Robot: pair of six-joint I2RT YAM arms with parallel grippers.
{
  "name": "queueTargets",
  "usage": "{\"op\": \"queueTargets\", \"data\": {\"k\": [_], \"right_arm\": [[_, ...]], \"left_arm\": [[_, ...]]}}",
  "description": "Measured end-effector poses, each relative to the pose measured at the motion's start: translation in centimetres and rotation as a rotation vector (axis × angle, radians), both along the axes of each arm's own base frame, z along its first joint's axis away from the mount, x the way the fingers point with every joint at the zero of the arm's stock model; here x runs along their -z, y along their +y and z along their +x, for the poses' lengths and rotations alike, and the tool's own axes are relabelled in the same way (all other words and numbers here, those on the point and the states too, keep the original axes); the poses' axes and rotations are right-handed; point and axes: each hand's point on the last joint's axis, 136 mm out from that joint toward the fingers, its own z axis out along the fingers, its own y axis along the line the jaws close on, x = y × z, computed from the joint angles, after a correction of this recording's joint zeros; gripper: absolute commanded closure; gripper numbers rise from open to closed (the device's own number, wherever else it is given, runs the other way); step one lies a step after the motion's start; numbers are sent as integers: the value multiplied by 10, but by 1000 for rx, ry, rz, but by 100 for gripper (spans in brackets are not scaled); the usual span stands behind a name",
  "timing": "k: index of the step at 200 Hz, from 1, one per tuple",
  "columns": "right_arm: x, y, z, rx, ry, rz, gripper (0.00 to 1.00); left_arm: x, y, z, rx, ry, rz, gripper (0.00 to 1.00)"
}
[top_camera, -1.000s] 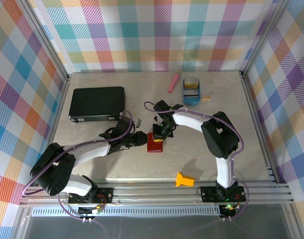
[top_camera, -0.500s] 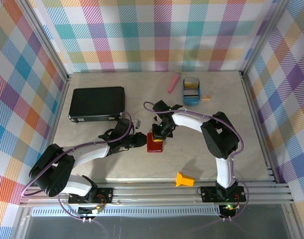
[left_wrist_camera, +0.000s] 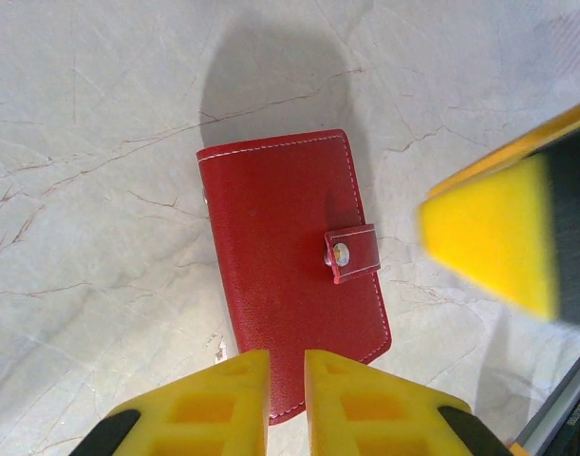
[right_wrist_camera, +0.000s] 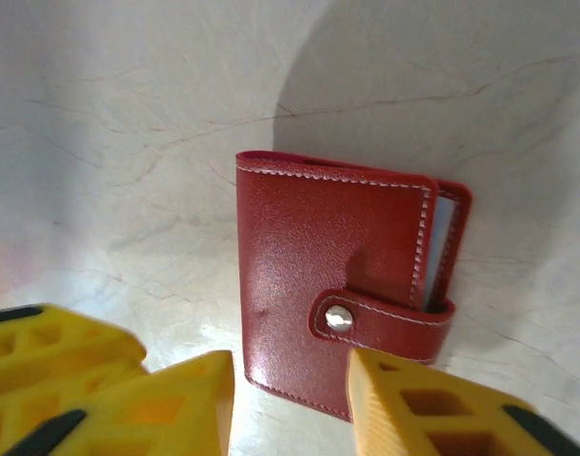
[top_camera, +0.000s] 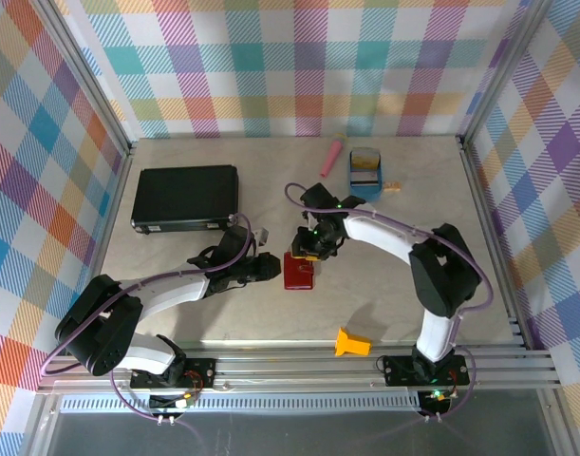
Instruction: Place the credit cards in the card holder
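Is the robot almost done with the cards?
Done: the card holder lies closed, tab snapped. In hand: no card; the right end effector hangs open above it, the left end effector sits at its edge. Left: a tan card seems to lie in the blue tray.

Red card holder (right_wrist_camera: 327, 247), yellow fingers (left_wrist_camera: 214, 408), pale veined table (left_wrist_camera: 81, 190), black case (top_camera: 185, 197), rainbow plaid walls (top_camera: 299, 66).

No legible text or labels

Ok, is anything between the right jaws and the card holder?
Nothing visible does: the right gripper hangs with jaws apart close over the closed card holder. The left gripper is at its edge, off to one side.
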Motion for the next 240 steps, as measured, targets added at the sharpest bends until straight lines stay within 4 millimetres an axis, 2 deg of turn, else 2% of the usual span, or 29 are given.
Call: {"op": "queueTargets", "data": {"k": [26,72,106,136,240], "right_arm": [[-6,-9,2,19,-11,21,88],[13,-6,0,-7,45,32,99],[33,-3,-6,-36,101,24,100],[43,-1,-10,-49,133,27,100],[47,9,-15,-91,147,61,100]], "left_arm": [[0,0,0,1,1,-1,82],[0,-1,-1,5,3,-5,82],[-1,-2,-1,8,1,-9,82],[-1,-2,-1,9,0,-10,82],[3,-2,-1,10,11,-4,82]]}}
